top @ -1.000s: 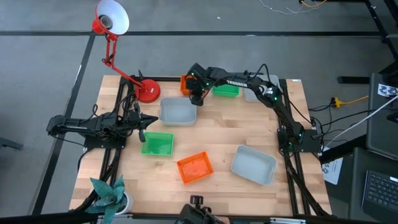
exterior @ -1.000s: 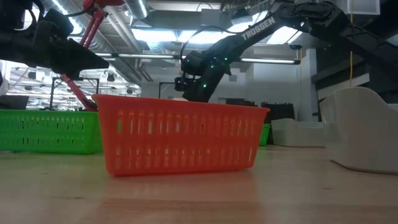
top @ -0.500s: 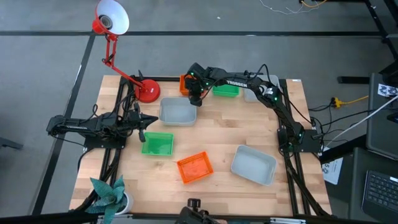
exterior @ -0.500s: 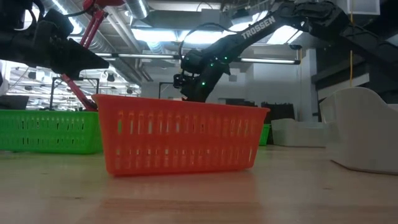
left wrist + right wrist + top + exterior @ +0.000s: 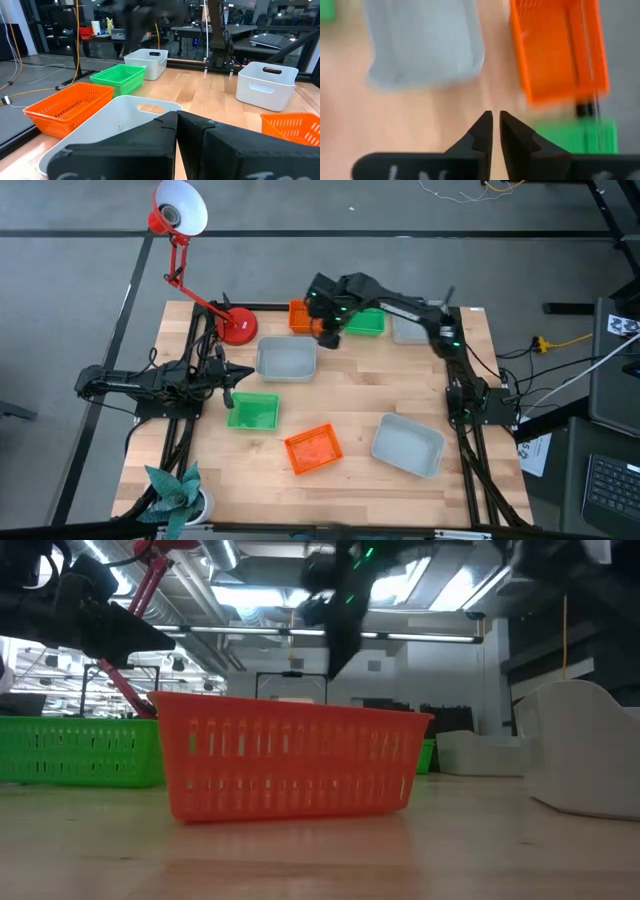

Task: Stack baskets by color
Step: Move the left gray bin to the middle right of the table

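Note:
My right gripper (image 5: 325, 332) hangs shut and bare above the table's far middle, pointing steeply down, just right of an orange basket (image 5: 299, 314). In the right wrist view that orange basket (image 5: 559, 50), a grey basket (image 5: 424, 44) and a green basket (image 5: 580, 135) lie below the fingers (image 5: 495, 122). A green basket (image 5: 364, 323) and a grey basket (image 5: 408, 330) stand along the far edge. Nearer lie a grey basket (image 5: 287, 360), a green one (image 5: 252, 412), an orange one (image 5: 313, 448) and a grey one (image 5: 407, 445). My left gripper (image 5: 232, 378) rests shut at the left.
A red desk lamp stands with its round base (image 5: 238, 327) at the far left corner. A green paper plant (image 5: 175, 492) sits off the near left corner. Bare wood lies between the baskets in the table's middle (image 5: 350, 395).
My right gripper has risen well above the far orange basket and drifted a little toward the table's right, its fingers staying shut. The baskets have kept their places.

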`<state>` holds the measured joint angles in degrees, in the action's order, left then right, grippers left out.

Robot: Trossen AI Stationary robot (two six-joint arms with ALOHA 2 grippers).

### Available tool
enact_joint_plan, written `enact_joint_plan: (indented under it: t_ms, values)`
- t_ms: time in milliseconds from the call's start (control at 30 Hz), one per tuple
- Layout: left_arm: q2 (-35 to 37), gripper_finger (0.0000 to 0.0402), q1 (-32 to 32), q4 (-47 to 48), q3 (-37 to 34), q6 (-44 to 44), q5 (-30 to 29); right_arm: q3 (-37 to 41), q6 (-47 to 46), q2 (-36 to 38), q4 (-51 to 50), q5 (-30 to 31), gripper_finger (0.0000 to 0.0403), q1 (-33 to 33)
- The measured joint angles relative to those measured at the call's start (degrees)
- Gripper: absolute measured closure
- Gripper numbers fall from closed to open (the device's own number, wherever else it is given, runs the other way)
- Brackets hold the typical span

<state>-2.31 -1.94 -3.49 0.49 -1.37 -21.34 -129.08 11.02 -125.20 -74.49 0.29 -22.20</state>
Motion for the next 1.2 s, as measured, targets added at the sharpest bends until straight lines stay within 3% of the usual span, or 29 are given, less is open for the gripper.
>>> enact_joint_plan:
  t_ms: [167, 233, 300, 400, 467, 567, 700, 767, 933, 1100, 1200]
  values:
    - [0.0, 0.0401, 0.0, 0.0, 0.0, -0.1, -0.2, 10.2, -7.0, 11.5, -6.1, 2.2, 0.0366, 2.3]
    - [0.0, 0.0401, 0.0, 0.0, 0.0, -4.3, -2.0, 16.4, -9.3, 17.2, -5.9, 3.4, 0.0366, 3.5]
    - [-0.8, 0.0401, 0.0, 2.7, 1.1, -9.2, -8.2, 23.7, -11.9, 23.7, -5.0, 4.8, 0.0366, 4.7]
    - [-4.2, 0.0401, 0.0, 16.0, 5.2, -16.5, -20.5, 35.6, -16.4, 33.4, -0.4, 6.9, 0.0366, 6.5]
    - [-7.2, 0.0401, 0.0, 22.4, 9.4, -22.4, -23.3, 42.7, -19.2, 40.3, 2.7, 7.3, 0.0366, 7.7]
    - [-13.6, 0.0401, 0.1, 26.9, 15.8, -27.6, -22.0, 51.2, -23.6, 49.4, 7.4, 7.6, 0.0366, 9.6]
    - [-25.9, 0.0401, 1.8, 36.6, 25.8, -35.7, -15.6, 59.6, -28.4, 59.3, 11.7, 7.7, 0.0366, 11.7]
    - [-32.4, 0.0401, 3.9, 44.9, 30.5, -42.1, -11.5, 62.9, -30.2, 63.3, 12.7, 7.8, 0.0366, 12.5]
    - [-50.3, 0.0401, 11.4, 58.0, 37.6, -51.6, -8.8, 69.3, -33.4, 70.2, 14.3, 7.8, 0.0366, 14.2]
    - [-66.3, 0.0401, 18.2, 55.4, 41.1, -51.0, -9.0, 72.9, -33.5, 72.8, 16.4, 7.7, 0.0366, 15.0]
    - [-75.3, 0.0402, 20.1, 45.1, 43.5, -44.0, -4.4, 73.2, -33.2, 72.8, 17.0, 7.7, 0.0366, 15.0]
